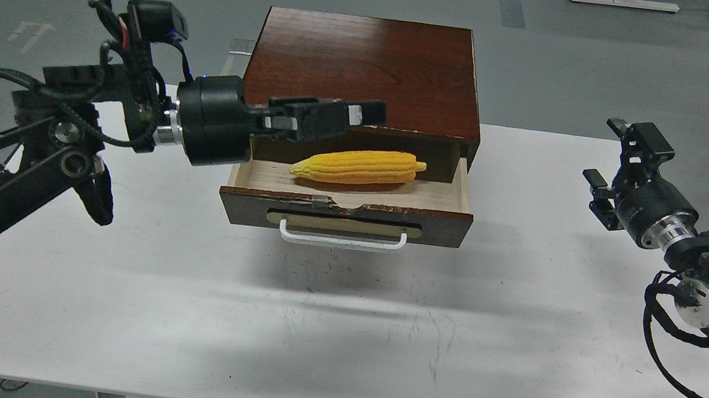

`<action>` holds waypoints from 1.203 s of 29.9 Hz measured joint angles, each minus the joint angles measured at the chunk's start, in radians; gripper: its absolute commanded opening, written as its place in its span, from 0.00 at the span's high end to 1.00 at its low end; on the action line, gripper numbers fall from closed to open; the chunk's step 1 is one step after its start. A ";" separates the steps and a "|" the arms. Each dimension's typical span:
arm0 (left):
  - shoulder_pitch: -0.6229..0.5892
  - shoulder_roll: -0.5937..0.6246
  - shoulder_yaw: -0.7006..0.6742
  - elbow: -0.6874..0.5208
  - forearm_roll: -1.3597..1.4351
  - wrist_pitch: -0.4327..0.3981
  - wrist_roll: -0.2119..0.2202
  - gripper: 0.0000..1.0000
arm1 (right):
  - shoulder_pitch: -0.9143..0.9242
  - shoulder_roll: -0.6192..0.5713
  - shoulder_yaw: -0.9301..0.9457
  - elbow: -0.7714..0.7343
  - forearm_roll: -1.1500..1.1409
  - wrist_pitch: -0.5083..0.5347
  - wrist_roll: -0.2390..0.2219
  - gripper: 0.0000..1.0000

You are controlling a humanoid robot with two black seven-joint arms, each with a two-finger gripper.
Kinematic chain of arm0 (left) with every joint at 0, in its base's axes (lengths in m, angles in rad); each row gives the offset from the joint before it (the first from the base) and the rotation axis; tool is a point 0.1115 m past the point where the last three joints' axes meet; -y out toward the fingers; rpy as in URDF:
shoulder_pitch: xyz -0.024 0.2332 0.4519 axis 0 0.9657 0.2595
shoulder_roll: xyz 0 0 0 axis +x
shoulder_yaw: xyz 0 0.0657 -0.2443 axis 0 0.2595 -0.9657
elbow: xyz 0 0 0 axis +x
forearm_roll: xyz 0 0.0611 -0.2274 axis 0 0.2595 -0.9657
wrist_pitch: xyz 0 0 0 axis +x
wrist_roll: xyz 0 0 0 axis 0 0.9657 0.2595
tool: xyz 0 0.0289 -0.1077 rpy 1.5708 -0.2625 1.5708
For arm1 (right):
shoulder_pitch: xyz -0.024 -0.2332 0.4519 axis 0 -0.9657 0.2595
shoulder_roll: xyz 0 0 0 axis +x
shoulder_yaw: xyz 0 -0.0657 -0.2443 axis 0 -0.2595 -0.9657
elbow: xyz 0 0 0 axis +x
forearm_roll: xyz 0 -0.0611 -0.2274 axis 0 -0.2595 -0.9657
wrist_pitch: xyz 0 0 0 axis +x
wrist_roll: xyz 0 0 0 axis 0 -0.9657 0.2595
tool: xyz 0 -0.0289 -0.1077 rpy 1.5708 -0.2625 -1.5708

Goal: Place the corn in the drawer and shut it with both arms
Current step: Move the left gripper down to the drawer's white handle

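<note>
I see the bright yellow ribbed corn cob (358, 167) lying in the pulled-out dark reddish-brown wooden drawer (345, 216) on the white desk (341, 329). My left gripper (363, 115) hangs over it, jaws close together, empty. My right gripper (618, 167) waits well apart, jaws spread.

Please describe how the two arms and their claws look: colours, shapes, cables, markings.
Both arms are black with silver wrist rings. The left claw extends from a thick round black body with blocky fingers; black cables and a red wire loop behind it, and a small blue light glows. The right claw has dark fingers, black cables and a blue patch. No markings are legible.
</note>
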 measured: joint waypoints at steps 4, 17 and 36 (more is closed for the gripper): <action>0.012 -0.012 0.038 -0.050 0.096 0.000 0.000 1.00 | -0.002 0.000 0.000 0.000 0.000 0.000 0.000 0.00; 0.188 -0.004 0.176 -0.119 0.144 0.039 0.093 1.00 | -0.018 0.000 -0.001 0.000 0.000 -0.001 0.000 0.00; 0.374 -0.031 0.164 -0.051 -0.061 0.112 0.198 1.00 | -0.038 0.001 -0.002 -0.020 -0.002 -0.001 0.000 0.00</action>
